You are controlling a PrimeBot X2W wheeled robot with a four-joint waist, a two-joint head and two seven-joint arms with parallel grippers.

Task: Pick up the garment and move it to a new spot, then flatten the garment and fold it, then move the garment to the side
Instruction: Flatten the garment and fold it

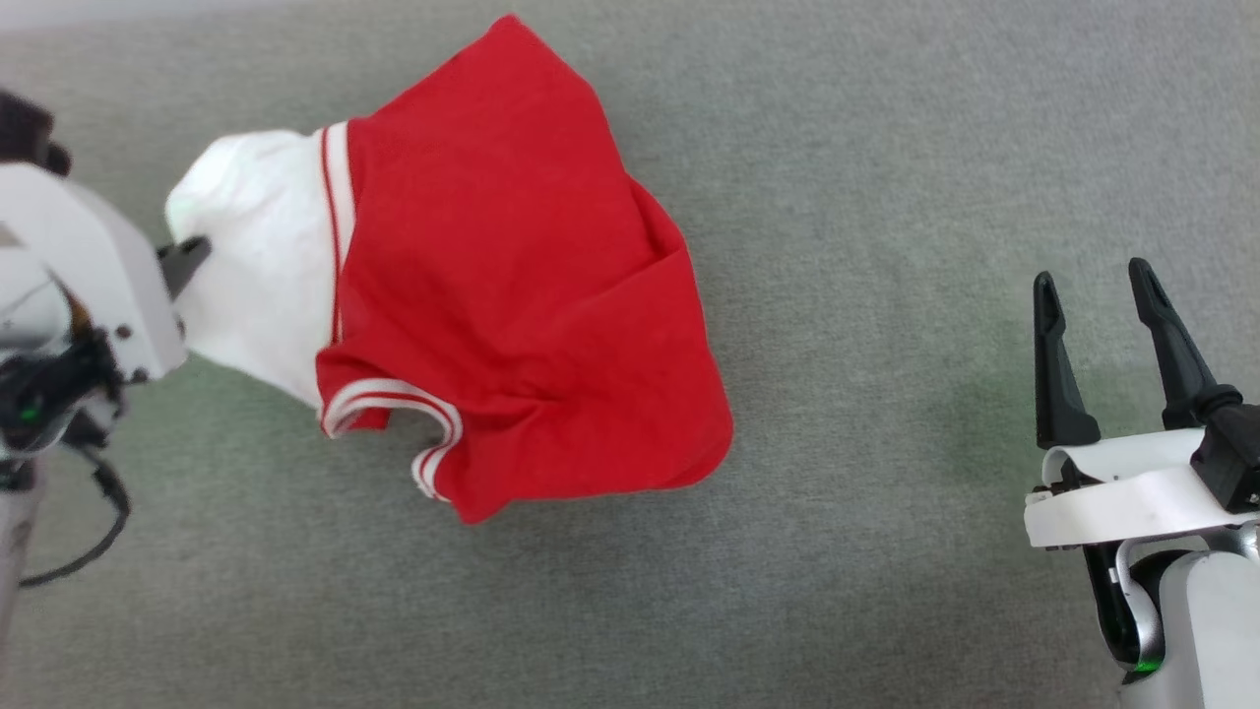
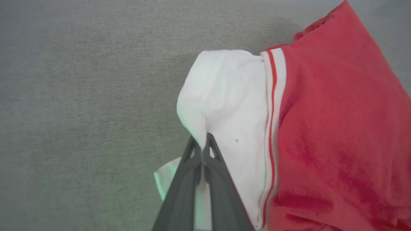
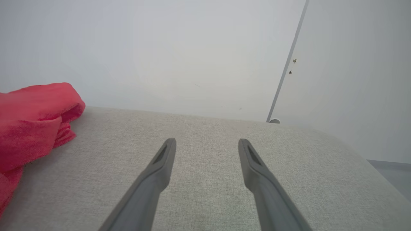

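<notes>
The garment (image 1: 512,266) is seen crumpled on the grey cloth surface (image 1: 886,148), left of centre. Its red part is spread toward the right and the far side, and its white panel (image 1: 256,266) is bunched at the left. A striped hem (image 1: 394,399) is curled along the near side of the garment. The left gripper (image 2: 202,144) is clamped on a fold of the white panel at the garment's left edge. In the left wrist view its two fingers are pressed together, with white fabric pinched between the tips. The right gripper (image 1: 1092,274) is held at the near right, well apart from the garment, its fingers spread wide with nothing between them. Beyond the far edge of the surface a pale wall (image 3: 160,48) is seen in the right wrist view.
</notes>
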